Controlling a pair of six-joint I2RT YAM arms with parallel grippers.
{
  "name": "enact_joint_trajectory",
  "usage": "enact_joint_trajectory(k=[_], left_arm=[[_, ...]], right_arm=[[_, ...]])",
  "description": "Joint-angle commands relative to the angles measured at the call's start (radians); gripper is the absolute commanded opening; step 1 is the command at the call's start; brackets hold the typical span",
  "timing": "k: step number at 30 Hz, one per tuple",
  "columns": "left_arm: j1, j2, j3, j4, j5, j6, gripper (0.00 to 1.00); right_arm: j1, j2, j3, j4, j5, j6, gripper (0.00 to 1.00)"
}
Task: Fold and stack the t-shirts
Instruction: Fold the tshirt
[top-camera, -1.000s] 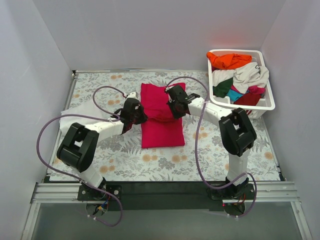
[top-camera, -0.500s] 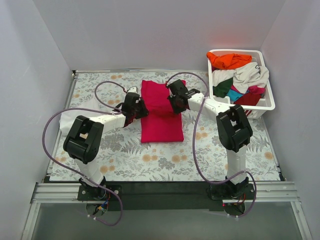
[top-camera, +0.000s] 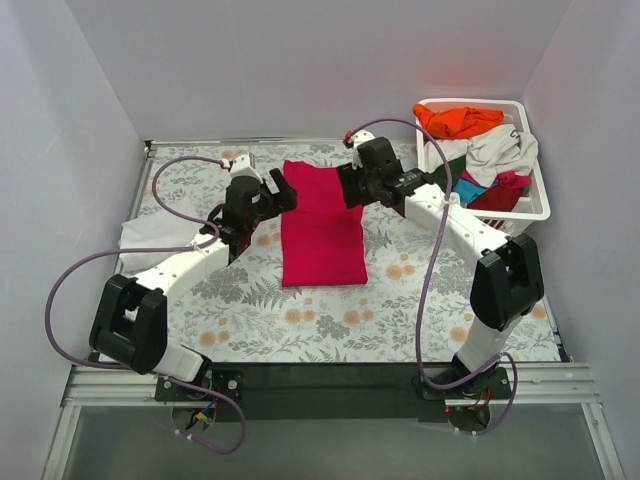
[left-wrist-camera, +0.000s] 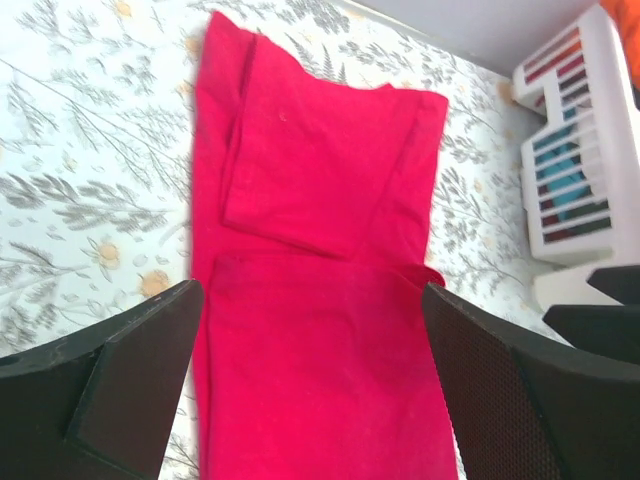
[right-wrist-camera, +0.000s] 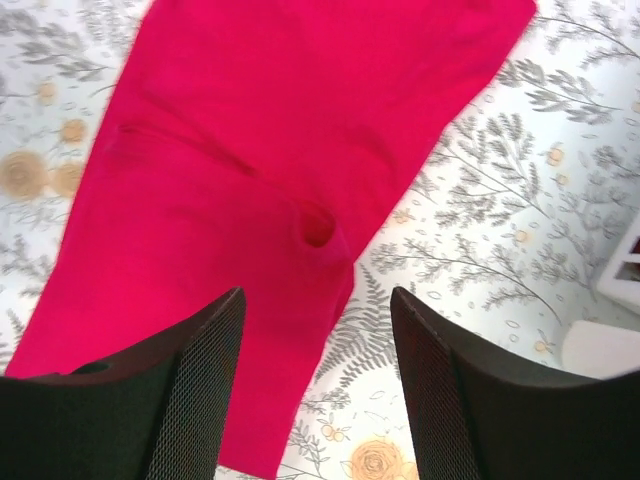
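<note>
Left gripper (top-camera: 278, 192) and right gripper (top-camera: 348, 190), both spread and empty, flank the far end of the crimson t-shirt (top-camera: 320, 228); it lies flat below and between them, long axis running back toward the bases, about equally near each.

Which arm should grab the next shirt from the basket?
Right. The right claw, open, hovers at the pink shirt's right edge, on the side of the basket; the left claw, also open, is across the shirt, farther away.
</note>
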Motion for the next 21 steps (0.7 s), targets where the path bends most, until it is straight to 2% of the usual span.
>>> enact_joint_trajectory(k=[1, 3, 9, 21], left_arm=[[-0.021, -0.017, -0.112, 0.035, 0.061, -0.050, 0.83], [-0.024, -0.017, -0.151, 0.091, 0.127, -0.069, 0.84], [-0.074, 0.038, -0.192, 0.136, 0.164, -0.101, 0.84], [-0.159, 0.101, -0.244, 0.173, 0.165, -0.133, 0.83]], right_arm=[[0.002, -0.010, -0.095, 0.085, -0.130, 0.021, 0.53], [0.002, 0.018, -0.110, 0.099, -0.165, 0.029, 0.51], [-0.001, 0.099, -0.106, 0.126, -0.240, 0.036, 0.48], [-0.062, 0.269, 0.008, 0.126, -0.249, 0.041, 0.47]])
